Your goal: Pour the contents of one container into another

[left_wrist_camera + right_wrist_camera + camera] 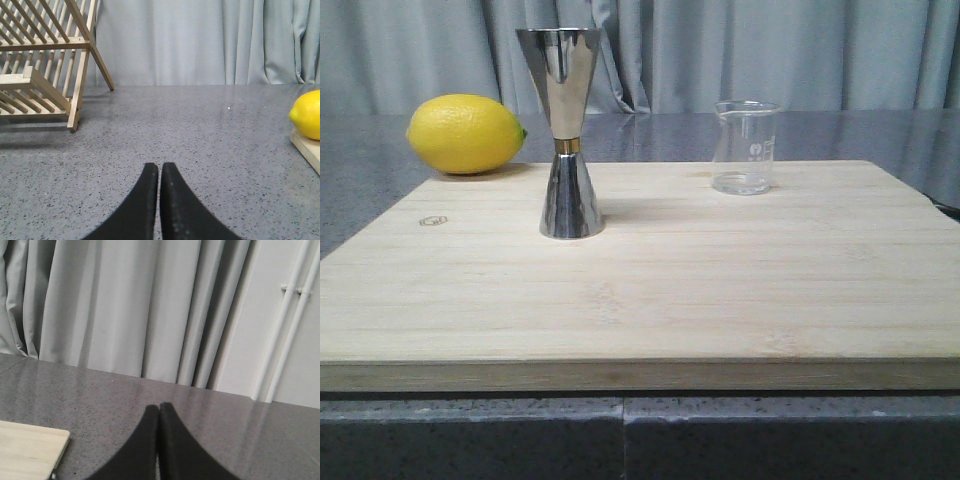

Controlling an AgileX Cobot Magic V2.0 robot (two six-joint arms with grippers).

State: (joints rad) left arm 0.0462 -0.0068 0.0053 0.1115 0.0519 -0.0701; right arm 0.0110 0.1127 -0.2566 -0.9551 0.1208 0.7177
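Biggest risk, as I judge it: the small clear glass beaker (745,147) is light & slick, so an off-centre pinch could be skidding it across the pale wooden cutting board (720,290) or tipping it. The tall shiny steel hourglass jigger w/ gold waist band (563,132) is narrow-based and top-heavy looking; a nudge during the pour could be toppling it, and its mouth is small, so spill is likely.

Beaker is standing upright at upper right of centre in the front view, near the board's far edge; jigger is standing upper left of centre, well apart. A yellow lemon (466,133) is sitting at upper left.

Both pairs of fingers are pressed closed, gripping nothing: left gripper (159,172) over bare grey tabletop (200,130), right gripper (159,412) likewise. Neither wrist view is showing the beaker, so both are well apart from it.
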